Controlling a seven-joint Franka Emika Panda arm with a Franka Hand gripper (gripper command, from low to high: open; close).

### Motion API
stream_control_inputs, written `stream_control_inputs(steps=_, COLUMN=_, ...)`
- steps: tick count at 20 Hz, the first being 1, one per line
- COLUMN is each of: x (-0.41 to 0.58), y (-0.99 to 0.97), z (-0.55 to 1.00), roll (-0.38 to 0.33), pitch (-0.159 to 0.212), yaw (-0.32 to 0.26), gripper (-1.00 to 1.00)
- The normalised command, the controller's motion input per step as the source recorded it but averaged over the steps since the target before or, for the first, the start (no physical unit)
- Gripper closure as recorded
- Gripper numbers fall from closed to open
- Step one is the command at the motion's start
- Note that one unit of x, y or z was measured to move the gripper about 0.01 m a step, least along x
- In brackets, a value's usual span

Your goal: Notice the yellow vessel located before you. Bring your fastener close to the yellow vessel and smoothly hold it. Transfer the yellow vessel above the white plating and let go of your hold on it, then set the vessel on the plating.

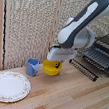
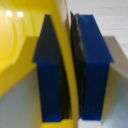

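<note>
Up close in the wrist view, the claw (image 2: 68, 70) was clamped on the yellow bowl (image 2: 20, 55), its rim pinched thin between the two dark-blue fingers (image 2: 50, 75), one inside the wall and one outside. In the exterior view the claw (image 1: 56, 60) sat at frame centre with the yellow bowl (image 1: 51, 67) beneath it, tipped slightly rather than level; being round, it had no long axis to call. Whether it touched the bench (image 1: 69, 96) I could not tell. Just to the bowl's left stood a blue mug (image 1: 32, 66). Further out, at lower left, the white plate (image 1: 8, 86) lay flat, well apart from the bowl. A dark wire rack (image 1: 100, 58) sat at right.
</note>
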Motion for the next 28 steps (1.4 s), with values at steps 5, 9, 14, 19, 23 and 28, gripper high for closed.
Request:
stream_control_inputs(steps=5, x=0.474, y=0.87, z=0.22, roll=0.001, pitch=0.065, yaw=0.009, gripper=1.0)
stream_control_inputs(steps=9, x=0.452, y=0.9, z=0.1, roll=0.0, pitch=0.05, yaw=0.0, gripper=1.0)
stream_control_inputs(steps=14, x=0.423, y=0.89, z=0.01, roll=-0.016, pitch=0.043, yaw=0.0, gripper=1.0)
stream_control_inputs(steps=19, x=0.415, y=0.69, z=-0.26, roll=-0.07, pitch=0.032, yaw=0.001, gripper=1.0)
stream_control_inputs(steps=23, x=0.364, y=0.4, z=-0.4, roll=-0.078, pitch=0.016, yaw=0.001, gripper=1.0)
stream_control_inputs(steps=28, x=0.25, y=0.32, z=-0.34, roll=-0.08, pitch=0.029, yaw=0.004, gripper=1.0)
